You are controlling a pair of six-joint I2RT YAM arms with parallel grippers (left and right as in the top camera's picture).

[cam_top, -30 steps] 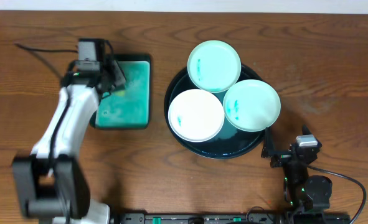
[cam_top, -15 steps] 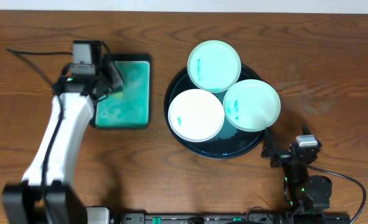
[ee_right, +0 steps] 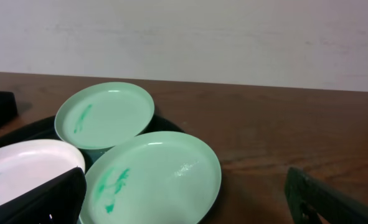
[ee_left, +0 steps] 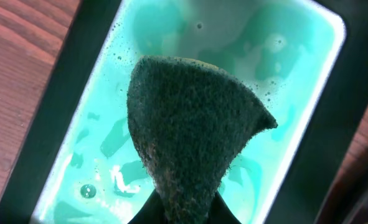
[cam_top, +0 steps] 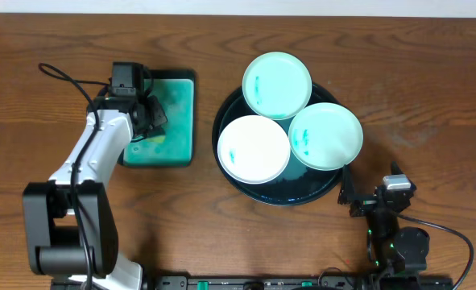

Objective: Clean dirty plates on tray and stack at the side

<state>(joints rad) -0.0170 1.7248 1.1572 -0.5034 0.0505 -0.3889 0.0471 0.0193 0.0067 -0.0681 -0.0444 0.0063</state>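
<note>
**Wetting the sponge before the first plate.** The left gripper [cam_top: 146,113] is clamped on a dark, coarse scouring sponge [ee_left: 193,130]. It pinches the sponge at one edge, so the pad fans out over the rectangular black-rimmed tray [ee_left: 65,93] of foamy teal wash water. This hold probably keeps the broad face free for wiping. Whether the pad touches the liquid cannot be told.

The large round black tray [cam_top: 298,196] carries all three small round plates, crowded and overlapping. These are a pale-aqua plate at the far rim [cam_top: 277,85], a pale-aqua plate on the right [cam_top: 325,135] and a white plate on the left [cam_top: 254,149]. Each shows a teal smear, so none appears cleaned.

The right gripper [cam_top: 358,197] waits just beside the tray's near-right rim with its jaws wide apart and empty, facing the plates — probably placed to lift or steady one. Nothing is stacked yet on the bare brown wood-grain tabletop [cam_top: 431,97].
</note>
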